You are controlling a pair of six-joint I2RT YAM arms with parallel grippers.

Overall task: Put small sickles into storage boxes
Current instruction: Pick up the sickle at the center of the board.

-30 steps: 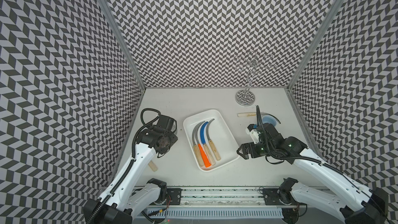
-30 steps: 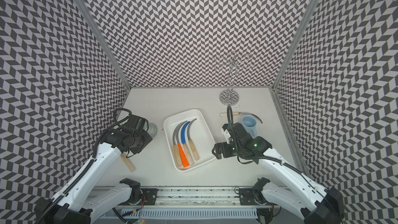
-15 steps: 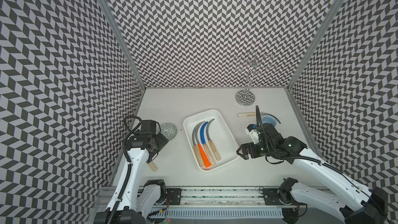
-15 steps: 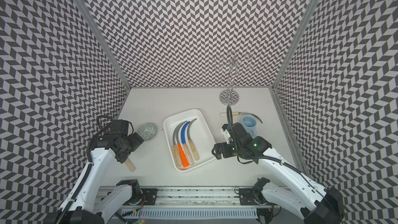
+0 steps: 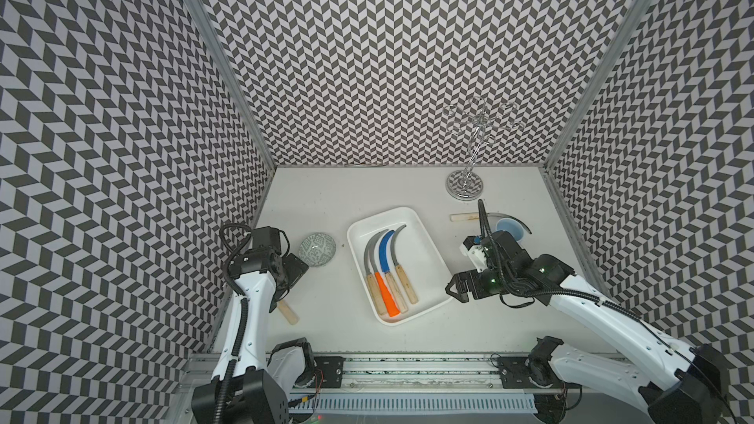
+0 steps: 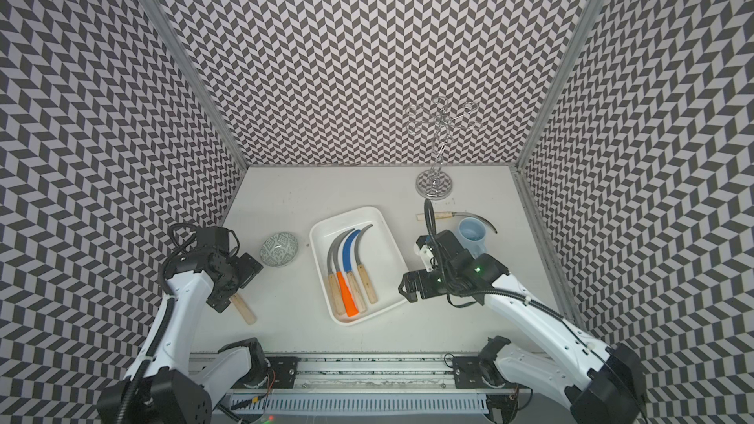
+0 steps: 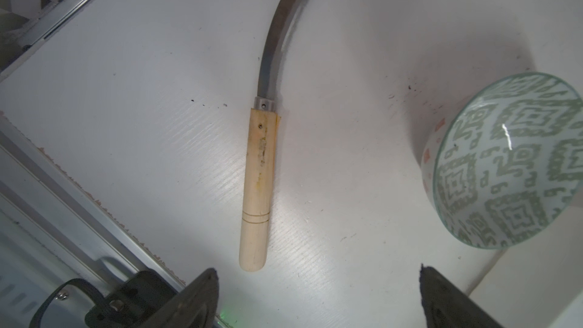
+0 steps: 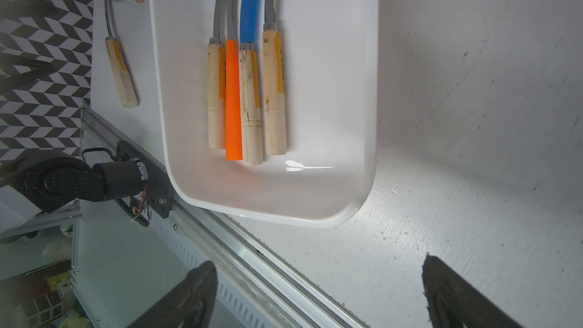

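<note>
Four small sickles lie side by side in the white tray. Their long axes run along the tray's length, handles toward its rail-side short end and blades arching to the far end. The orange-handled sickle sits second among three wooden-handled ones. A fifth sickle lies flat on the counter left of the tray, handle toward the rail and blade curving toward the patterned bowl, partly under the left arm. A sixth sickle lies right of the tray's far end, its blade wrapping behind the light blue mug, near a wire stand. The left end effector hangs just short of the fifth sickle's handle end, jaws wide apart, holding nothing. The right end effector, equally spread and empty, hovers just off the tray's near right corner. Bare counter stretches from the tray to the back wall.
</note>
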